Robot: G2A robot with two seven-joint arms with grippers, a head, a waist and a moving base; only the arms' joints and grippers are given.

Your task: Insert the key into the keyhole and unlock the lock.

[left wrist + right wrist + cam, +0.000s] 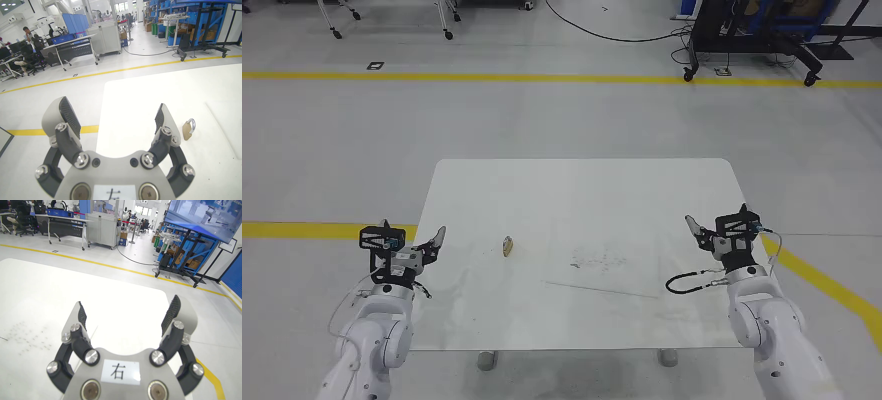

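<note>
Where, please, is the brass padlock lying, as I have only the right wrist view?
Observer: The small brass padlock with a silver shackle lies on the white table, left of its middle, nearer the left gripper.
Operator: Is that gripper holding anything?
Observer: No, its jaws stand open and empty, over the table's left edge.
Operator: Is it touching the padlock?
Observer: No, bare table separates them; the padlock lies further in toward the table's middle.
</note>
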